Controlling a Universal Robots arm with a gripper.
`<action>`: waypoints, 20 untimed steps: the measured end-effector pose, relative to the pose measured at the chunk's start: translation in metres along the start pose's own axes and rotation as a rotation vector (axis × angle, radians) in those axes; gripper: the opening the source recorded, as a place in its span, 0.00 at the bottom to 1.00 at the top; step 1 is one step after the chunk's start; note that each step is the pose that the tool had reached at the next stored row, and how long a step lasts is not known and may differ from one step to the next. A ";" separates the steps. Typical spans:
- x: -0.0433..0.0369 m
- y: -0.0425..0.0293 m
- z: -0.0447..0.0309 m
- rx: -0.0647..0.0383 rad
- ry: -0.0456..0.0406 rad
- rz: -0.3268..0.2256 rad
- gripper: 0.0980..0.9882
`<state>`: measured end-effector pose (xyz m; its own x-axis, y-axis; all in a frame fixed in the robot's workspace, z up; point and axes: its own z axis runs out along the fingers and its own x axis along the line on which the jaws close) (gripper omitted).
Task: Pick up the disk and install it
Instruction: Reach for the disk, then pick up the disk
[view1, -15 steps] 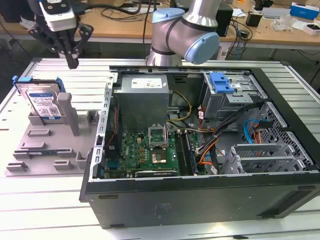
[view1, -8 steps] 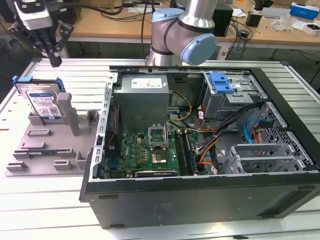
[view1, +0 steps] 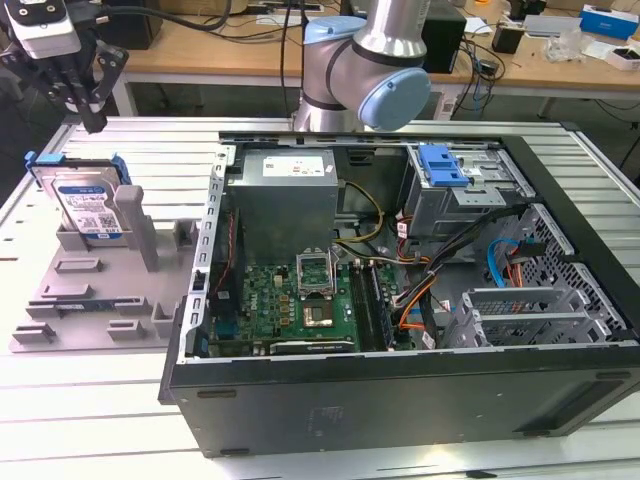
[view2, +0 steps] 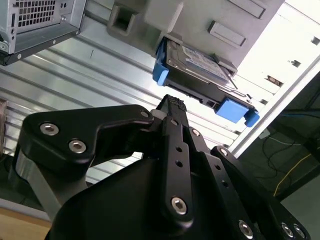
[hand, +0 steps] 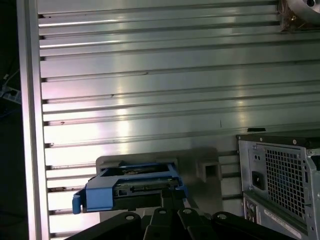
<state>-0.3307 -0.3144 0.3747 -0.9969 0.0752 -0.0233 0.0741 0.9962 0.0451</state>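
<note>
So the disk (view1: 85, 205) is not in the computer yet. It's standing on edge in a grey holder (view1: 138, 228) on the ribbed tabletop (view1: 80, 410), over on the exterior view's left, just beside the open computer case (view1: 400, 400). The holder's front walls cover the bottom of the disk, but you still get nearly the whole label, the silver face above it and the blue frame along the top.

The claw (view1: 95, 124) hangs right above the disk with a clear gap, touching nothing. It looks pinched together and it's empty. In the second wrist view the claw (view2: 172, 104) reads as one black bar pointing at the disk (view2: 195, 62), and its linkages block the lower half of that shot.

In the first wrist view the disk (hand: 132, 187) is edge-on, so it's mostly blue frame and connector side, with the claw (hand: 172, 197) cutting off its lower edge. The back corner of the case (hand: 280, 180) pokes in too.

The arm (view1: 370, 60) is chopped off by the top of the exterior view. Inside the case there's a drive cage with a blue latch (view1: 443, 165), but I can't make out what's underneath it.
</note>
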 end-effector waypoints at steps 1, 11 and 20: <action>0.0000 0.0000 0.0000 0.000 0.0000 0.000 0.01; 0.0003 0.0000 0.0000 0.000 0.0000 0.000 0.01; 0.0005 -0.0001 0.0023 -0.003 0.0072 -0.132 0.01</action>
<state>-0.3311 -0.3144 0.3723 -0.9981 -0.0568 -0.0221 -0.0577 0.9973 0.0450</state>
